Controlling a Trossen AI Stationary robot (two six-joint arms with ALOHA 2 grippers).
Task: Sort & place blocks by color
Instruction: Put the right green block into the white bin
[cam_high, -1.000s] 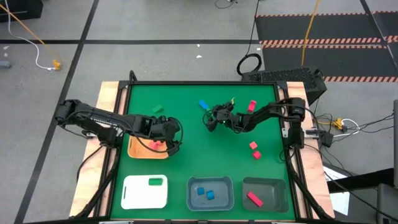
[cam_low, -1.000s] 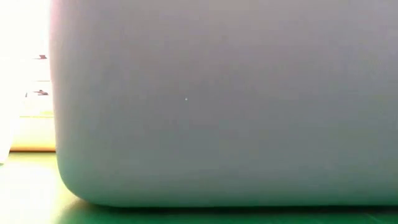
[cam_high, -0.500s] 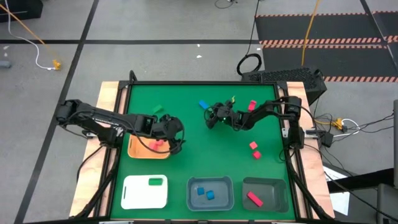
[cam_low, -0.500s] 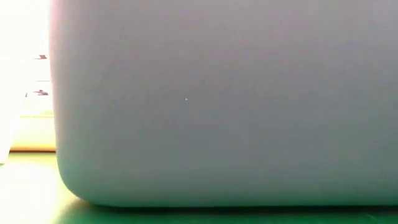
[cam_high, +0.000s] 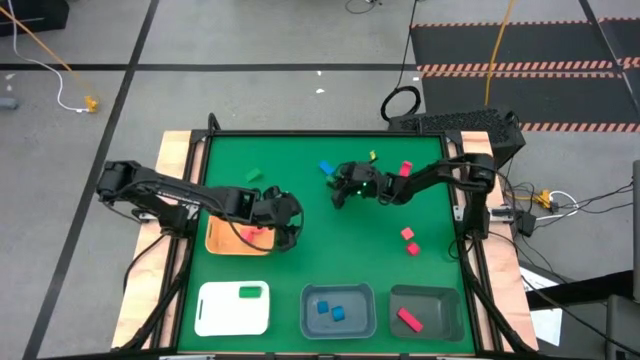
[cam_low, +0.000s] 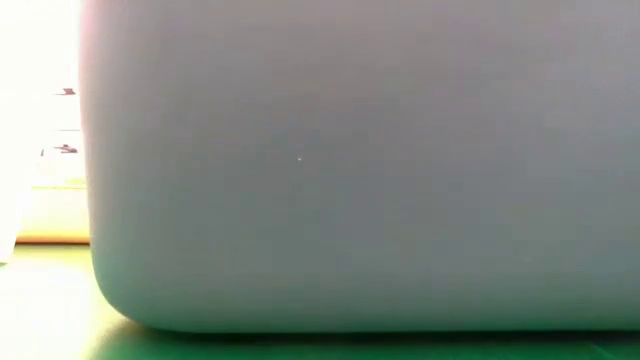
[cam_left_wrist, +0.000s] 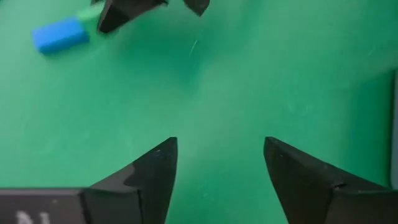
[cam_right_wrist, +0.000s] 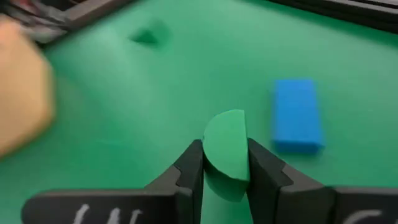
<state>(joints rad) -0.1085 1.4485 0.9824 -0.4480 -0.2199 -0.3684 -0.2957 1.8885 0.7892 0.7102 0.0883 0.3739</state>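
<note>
On green mat: 3 red blocks (cam_high: 408, 233), 1 blue bar (cam_right_wrist: 297, 115); right gripper (cam_right_wrist: 225, 163) jaws pinch green piece (cam_right_wrist: 226, 144), left gripper (cam_left_wrist: 219, 163) jaws spread

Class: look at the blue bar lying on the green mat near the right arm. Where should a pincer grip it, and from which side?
Grip the blue bar across its narrow width, on its two long sides near the middle, coming straight down from above. It lies flat on the mat with open space along both long sides, so the fingers probably fit.
</note>
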